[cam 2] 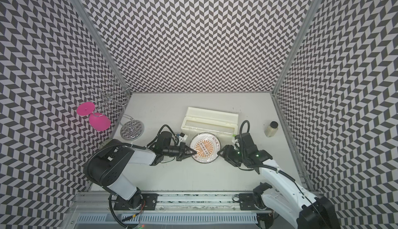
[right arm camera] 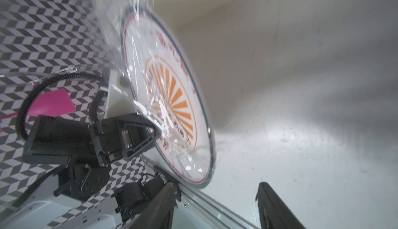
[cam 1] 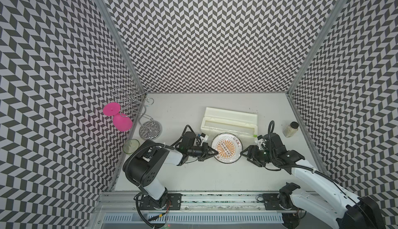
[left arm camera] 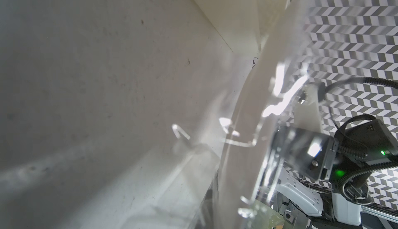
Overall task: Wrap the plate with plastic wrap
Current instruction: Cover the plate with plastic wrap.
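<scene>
Plastic wrap is pinched over the plate by the closed left gripper, untucked just ahead of the parted, empty right gripper.

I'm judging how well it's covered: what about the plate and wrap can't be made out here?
Edges of the plastic wrap: transparent, lost in both top views.
Whether the left gripper pinches the plastic wrap: right wrist view, glare hides it.
Characters on the plate: too small in top views, blurred in right wrist view.
</scene>
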### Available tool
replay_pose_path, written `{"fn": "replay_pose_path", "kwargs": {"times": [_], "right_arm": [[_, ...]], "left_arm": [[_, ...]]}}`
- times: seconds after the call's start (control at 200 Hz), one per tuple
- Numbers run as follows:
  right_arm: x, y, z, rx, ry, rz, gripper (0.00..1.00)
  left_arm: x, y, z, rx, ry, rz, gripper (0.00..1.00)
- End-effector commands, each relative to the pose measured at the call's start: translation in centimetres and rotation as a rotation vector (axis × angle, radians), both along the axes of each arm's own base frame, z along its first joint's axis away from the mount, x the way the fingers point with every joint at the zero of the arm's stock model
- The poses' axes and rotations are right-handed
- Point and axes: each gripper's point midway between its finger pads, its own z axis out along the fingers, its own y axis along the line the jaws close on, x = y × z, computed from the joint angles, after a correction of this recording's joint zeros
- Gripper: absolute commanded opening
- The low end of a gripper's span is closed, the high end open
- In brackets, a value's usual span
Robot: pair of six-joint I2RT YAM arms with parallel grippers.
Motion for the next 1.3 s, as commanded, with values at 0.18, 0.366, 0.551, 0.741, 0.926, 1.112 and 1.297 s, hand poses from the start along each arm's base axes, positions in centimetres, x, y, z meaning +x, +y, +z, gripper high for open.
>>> {"fn": "replay_pose_path", "kwargs": {"times": [0.18, 0.366, 0.551, 0.741, 0.926, 1.112, 1.297], "right_arm": [[3.4, 3.1, 0.3, 0.01, -0.044, -0.039, 0.53], [6.0, 2.7, -0.1, -0.012, -0.143, -0.083, 0.5], [6.1, 2.9, 3.2, 0.23, -0.339, -0.134, 0.4], [4.7, 2.9, 2.9, 0.272, -0.3, -0.086, 0.14], [3.9, 1.2, 1.6, 0.314, -0.252, -0.116, 0.03], [2.9, -1.9, -1.4, 0.145, -0.152, -0.17, 0.56], [4.1, -4.0, 0.7, 0.036, -0.213, -0.203, 0.71]], "left_arm": [[-0.3, -1.7, 1.7, -0.022, -0.067, -0.046, 0.0], [-1.1, -1.7, 1.7, -0.008, -0.069, -0.057, 0.0], [-1.4, -1.5, 1.3, 0.005, -0.064, -0.056, 0.0], [-1.3, -1.6, 1.4, 0.003, -0.064, -0.055, 0.0], [-1.3, -1.0, 1.6, 0.008, -0.06, -0.038, 0.0], [-1.1, -0.5, 1.7, 0.036, -0.073, -0.028, 0.0], [-1.7, -0.5, 1.7, 0.043, -0.069, -0.037, 0.0]]}}
